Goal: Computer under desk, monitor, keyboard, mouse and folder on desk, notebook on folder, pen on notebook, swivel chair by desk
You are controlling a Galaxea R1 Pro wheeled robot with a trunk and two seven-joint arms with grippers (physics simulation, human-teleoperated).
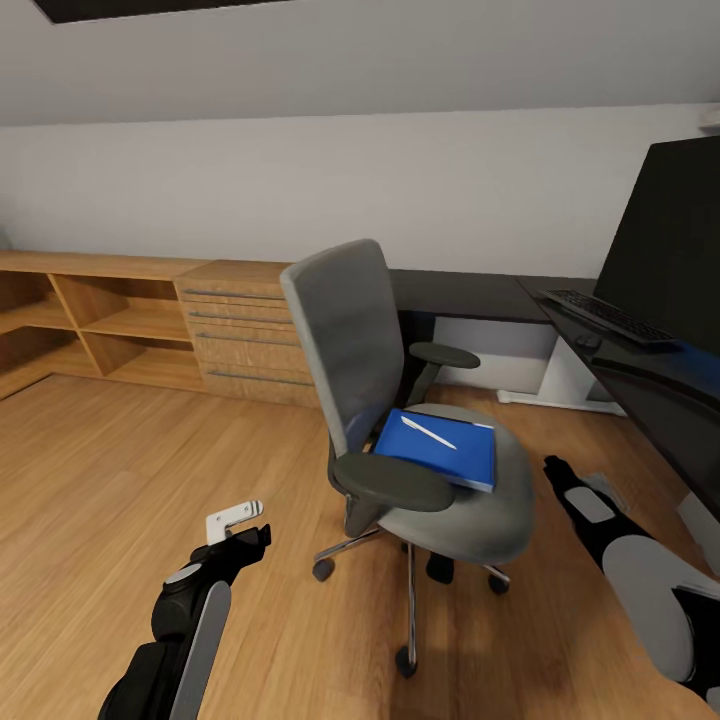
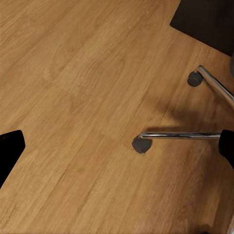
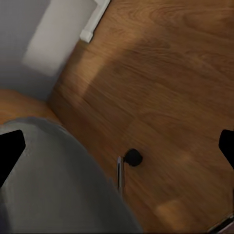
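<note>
Beside the swivel chair point(image 1: 400, 400), both hands hang wide open, empty.

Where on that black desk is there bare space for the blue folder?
The desk is bare along its far stretch, behind the swivel chair. It gets crowded at the right: keyboard, mouse and monitor sit together. The folder lies on the seat, pen on top.

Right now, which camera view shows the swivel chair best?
The head view: the swivel chair appears whole, with the folder on its seat. The left wrist view gives chrome legs and castors; the right wrist view gives the seat edge and one castor.
</note>
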